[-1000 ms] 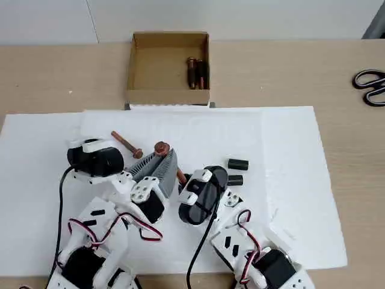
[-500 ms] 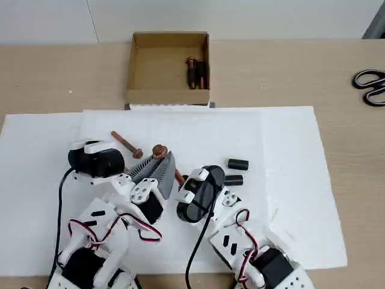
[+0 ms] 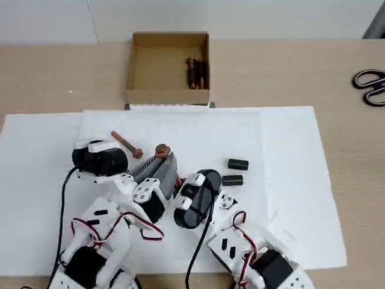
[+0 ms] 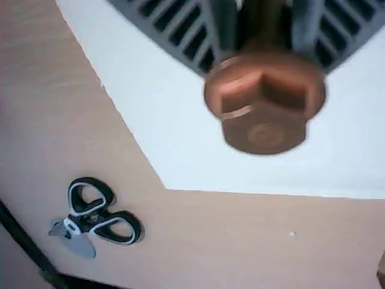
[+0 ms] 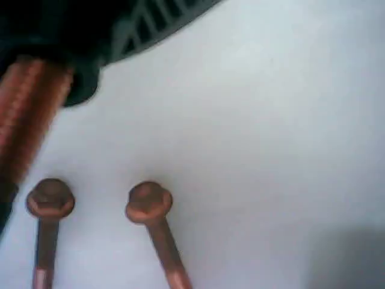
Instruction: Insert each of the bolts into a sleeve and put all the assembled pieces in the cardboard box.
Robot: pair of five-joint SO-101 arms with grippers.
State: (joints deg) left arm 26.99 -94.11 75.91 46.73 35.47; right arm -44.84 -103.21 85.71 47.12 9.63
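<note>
On white paper (image 3: 289,150) at 6 o'clock from cardboard box (image 3: 168,96): left gripper (image 3: 160,159), fingers (image 3: 148,169) pinching a bolt (image 3: 161,149), head toward 12 o'clock.

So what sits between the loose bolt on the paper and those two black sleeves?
In the high view, the left gripper, shut on another bolt, and the right gripper, right beside the sleeves.

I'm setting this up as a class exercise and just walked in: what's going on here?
The left gripper holds a copper bolt just below its head, over the white paper; the right arm sits close beside it. Two more bolts and two black sleeves lie loose, and assembled pieces are in the cardboard box.
</note>
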